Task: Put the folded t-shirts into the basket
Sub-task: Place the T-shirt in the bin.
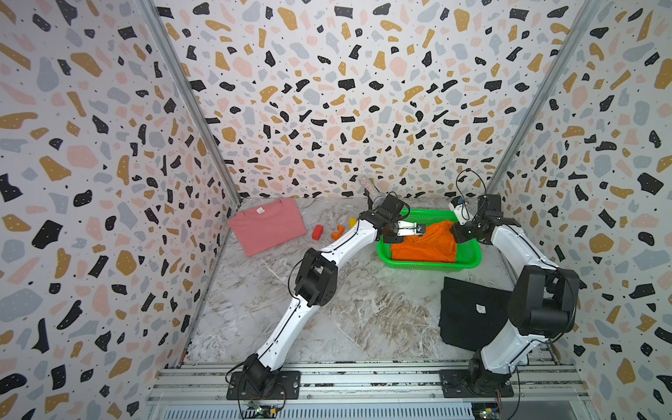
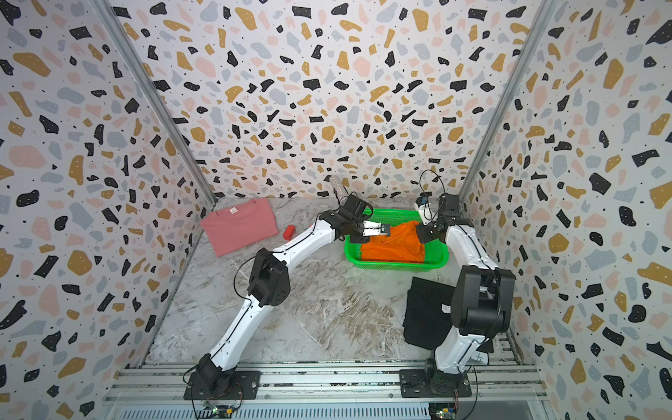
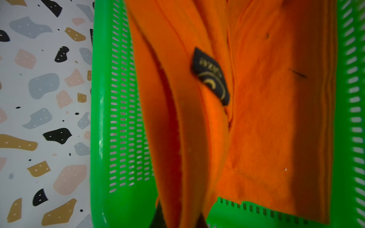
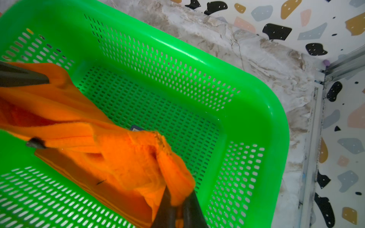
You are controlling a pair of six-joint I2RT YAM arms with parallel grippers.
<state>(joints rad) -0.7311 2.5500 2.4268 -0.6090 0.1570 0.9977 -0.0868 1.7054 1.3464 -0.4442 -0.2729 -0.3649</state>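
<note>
My left gripper (image 1: 421, 229) and right gripper (image 4: 175, 211) both pinch the orange shirt (image 1: 425, 245), half settled in the basket (image 1: 429, 265) at two o'clock on the table (image 1: 345, 309). Not yet moved: the pink shirt (image 1: 267, 225) at eleven o'clock and the black shirt (image 1: 469, 316) at four o'clock.

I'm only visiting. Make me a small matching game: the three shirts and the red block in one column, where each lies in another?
Things: 1 orange shirt; 2 pink shirt; 3 black shirt; 4 red block.
Places: a by the far left corner; b in the green basket; c between pink shirt and basket; d nearer the camera than the basket.
Pairs: 1-b, 2-a, 3-d, 4-c.
</note>
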